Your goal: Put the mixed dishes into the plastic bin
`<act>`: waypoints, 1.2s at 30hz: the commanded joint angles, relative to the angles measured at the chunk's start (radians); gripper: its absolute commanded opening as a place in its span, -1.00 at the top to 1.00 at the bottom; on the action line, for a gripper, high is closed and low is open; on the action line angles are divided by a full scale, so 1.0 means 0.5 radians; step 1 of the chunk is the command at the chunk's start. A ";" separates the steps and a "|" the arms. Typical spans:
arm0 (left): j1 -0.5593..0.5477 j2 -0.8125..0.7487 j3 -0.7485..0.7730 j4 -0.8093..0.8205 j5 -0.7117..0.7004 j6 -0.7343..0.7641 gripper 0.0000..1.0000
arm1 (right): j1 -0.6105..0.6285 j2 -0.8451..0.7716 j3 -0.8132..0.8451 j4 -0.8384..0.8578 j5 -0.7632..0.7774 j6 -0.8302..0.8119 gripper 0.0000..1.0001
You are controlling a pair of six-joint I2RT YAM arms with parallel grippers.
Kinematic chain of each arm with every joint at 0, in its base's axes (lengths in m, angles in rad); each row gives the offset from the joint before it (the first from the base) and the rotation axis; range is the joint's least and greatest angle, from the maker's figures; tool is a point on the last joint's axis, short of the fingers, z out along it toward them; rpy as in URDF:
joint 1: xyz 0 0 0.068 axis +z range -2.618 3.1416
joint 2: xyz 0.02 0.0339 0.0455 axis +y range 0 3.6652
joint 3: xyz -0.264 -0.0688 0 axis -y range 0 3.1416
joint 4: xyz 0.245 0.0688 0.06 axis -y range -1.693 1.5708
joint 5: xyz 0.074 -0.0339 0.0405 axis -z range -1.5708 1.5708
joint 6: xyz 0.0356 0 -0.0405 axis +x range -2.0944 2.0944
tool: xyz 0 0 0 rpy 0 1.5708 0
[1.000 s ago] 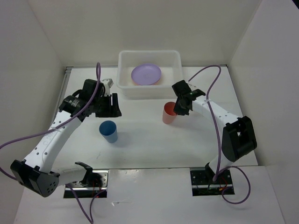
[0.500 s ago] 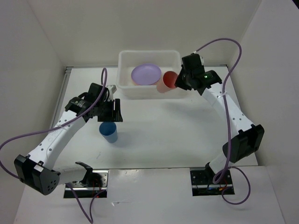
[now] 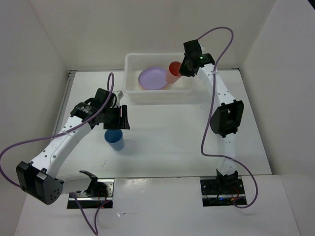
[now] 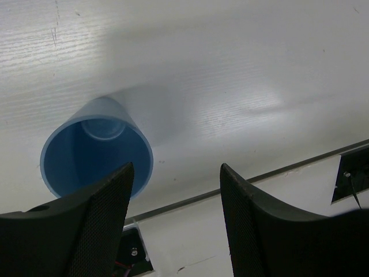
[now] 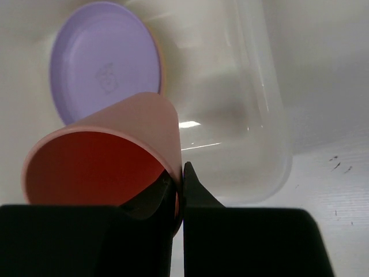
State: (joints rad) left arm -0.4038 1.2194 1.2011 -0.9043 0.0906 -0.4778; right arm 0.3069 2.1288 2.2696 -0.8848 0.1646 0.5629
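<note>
The red cup point(image 3: 173, 70) is pinched by its rim in the closed right gripper point(image 5: 179, 175) above the bin point(image 3: 155, 96) at upper centre, so a release seems called for next, while the blue cup point(image 3: 114, 138) left of centre is hovered over by the spread left gripper point(image 4: 174, 176).

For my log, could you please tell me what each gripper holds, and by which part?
Right gripper: the pink cup, pinched at its rim, one finger inside. Left gripper: nothing, open near the blue cup.

The blue cup point(image 3: 114, 138) stands left of centre on the tabletop point(image 3: 172, 147); the open left gripper hangs just above it; elsewhere seems open.
</note>
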 commanded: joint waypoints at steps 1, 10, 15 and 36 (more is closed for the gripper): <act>-0.008 0.000 -0.046 0.017 -0.009 -0.023 -0.38 | 0.000 0.184 0.335 -0.236 0.079 -0.049 0.98; -0.027 0.037 -0.046 0.017 -0.028 -0.023 -0.38 | 0.000 0.900 1.468 -0.814 0.100 -0.126 0.98; -0.027 0.019 -0.064 0.017 -0.046 -0.023 -0.38 | 0.000 0.952 1.459 -0.841 0.146 -0.107 0.98; -0.027 0.061 -0.120 0.035 -0.086 -0.023 -0.38 | 0.055 0.893 1.146 -0.841 0.272 -0.169 0.57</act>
State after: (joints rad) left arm -0.4141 1.2404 1.1492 -0.9039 0.0563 -0.4778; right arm 0.3202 2.6080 2.8399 -1.2949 0.2775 0.4923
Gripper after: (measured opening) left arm 0.688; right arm 0.191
